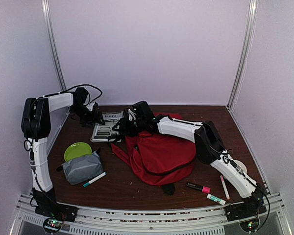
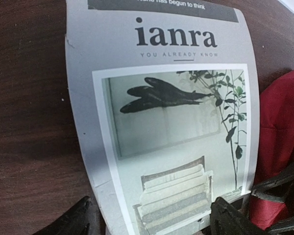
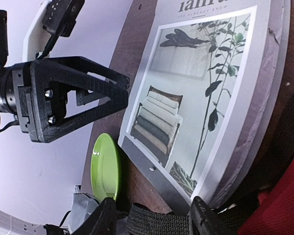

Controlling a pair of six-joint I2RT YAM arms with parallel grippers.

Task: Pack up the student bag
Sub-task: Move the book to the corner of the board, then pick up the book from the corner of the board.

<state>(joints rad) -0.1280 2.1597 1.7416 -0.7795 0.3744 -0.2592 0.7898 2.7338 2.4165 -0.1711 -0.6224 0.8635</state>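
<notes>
Red student bag [image 1: 159, 156] lying flat, magazine [image 1: 107, 126] just beside

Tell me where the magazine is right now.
In the top view the magazine lies on the table, back left of centre, between the left gripper and the student bag, with the green plate in front of it.

I've got L gripper [image 1: 94, 117] and R gripper [image 1: 123, 126] both at the mag [image 1: 106, 129], red backpack [image 1: 159, 155] just right of it, green plate [image 1: 77, 151] by grey pouch [image 1: 83, 167] front-left.
</notes>
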